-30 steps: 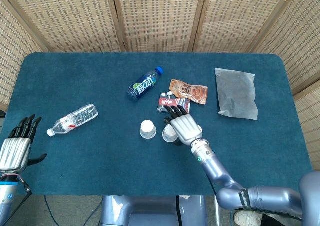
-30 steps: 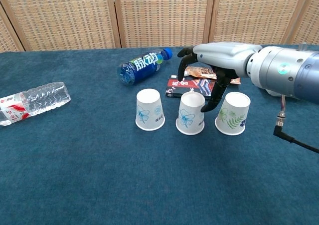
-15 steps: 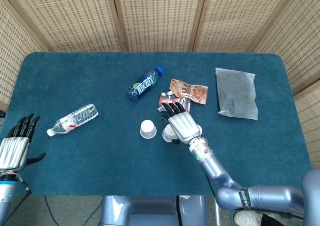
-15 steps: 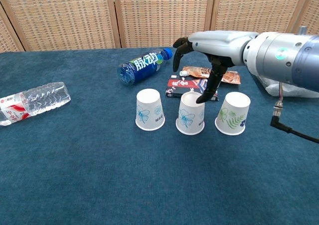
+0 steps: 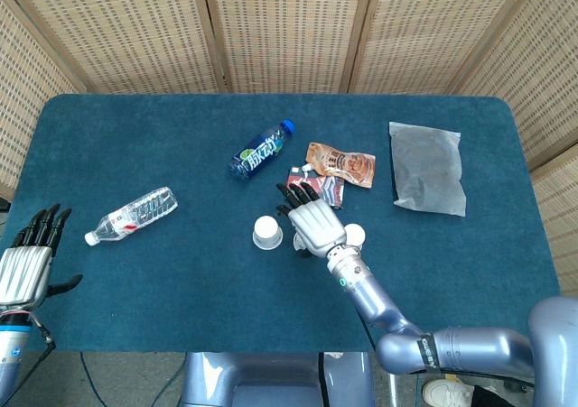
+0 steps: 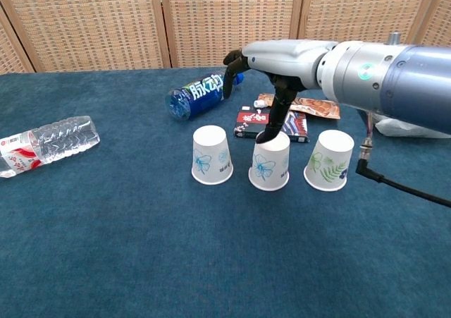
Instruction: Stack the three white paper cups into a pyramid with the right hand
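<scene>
Three white cups stand upside down in a row on the blue table — left cup, middle cup, right cup — none stacked yet. The right hand hovers above the middle cup, fingers apart, one dark fingertip reaching down to that cup's top; it holds nothing. The left hand rests at the near left edge, fingers spread and empty. Behind the cups lie a blue bottle, a dark packet and a brown pouch — a clear bottle lies far left, a plastic bag to the right.
</scene>
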Controlling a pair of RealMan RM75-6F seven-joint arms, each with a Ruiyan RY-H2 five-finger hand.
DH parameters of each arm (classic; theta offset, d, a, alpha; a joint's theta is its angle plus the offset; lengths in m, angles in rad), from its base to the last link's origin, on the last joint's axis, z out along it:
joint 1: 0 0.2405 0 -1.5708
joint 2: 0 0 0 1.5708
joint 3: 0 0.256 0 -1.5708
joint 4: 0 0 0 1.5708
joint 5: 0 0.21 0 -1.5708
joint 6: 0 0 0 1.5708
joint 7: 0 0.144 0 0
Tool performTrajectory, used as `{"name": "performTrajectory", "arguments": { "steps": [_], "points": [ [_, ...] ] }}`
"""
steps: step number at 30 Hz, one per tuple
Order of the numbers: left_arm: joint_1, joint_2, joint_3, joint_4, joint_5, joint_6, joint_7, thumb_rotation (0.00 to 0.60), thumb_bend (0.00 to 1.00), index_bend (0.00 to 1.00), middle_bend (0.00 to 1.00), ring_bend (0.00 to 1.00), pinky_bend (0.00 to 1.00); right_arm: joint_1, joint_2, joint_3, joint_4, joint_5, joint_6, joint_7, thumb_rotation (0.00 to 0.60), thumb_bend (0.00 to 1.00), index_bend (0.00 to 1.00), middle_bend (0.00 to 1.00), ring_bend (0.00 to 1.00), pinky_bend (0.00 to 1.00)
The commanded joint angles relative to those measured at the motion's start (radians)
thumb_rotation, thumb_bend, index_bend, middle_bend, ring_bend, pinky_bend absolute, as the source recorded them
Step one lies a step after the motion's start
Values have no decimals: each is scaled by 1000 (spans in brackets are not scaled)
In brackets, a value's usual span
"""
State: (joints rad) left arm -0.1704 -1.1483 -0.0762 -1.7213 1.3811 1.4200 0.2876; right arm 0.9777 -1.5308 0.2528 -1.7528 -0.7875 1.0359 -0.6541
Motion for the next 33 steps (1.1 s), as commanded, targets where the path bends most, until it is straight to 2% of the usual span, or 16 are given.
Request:
{"name": "performTrajectory", "arguments": {
  "steps": [1,20,23,33],
  "points": [
    [0,0,-2,2,-4,-2,-2,600,137,23,0,0,173,10,-11,4,13,8,-6,2,600,148,311,0,0,98],
    [-12,2,-9,16,-35,-34,-25,600,137,23,0,0,173,133,-165,29,205,121,-83,-20,600,148,247,0,0,98],
    [-14,2,-11,20,-41,-39,-33,600,138,23,0,0,173,156,-199,32,265,145,-106,-18,600,148,247,0,0,98],
    [-19,3,-9,23,-49,-52,-33,600,139,23,0,0,173,189,-245,32,351,157,-139,-4,600,148,246,0,0,98]
  ]
}}
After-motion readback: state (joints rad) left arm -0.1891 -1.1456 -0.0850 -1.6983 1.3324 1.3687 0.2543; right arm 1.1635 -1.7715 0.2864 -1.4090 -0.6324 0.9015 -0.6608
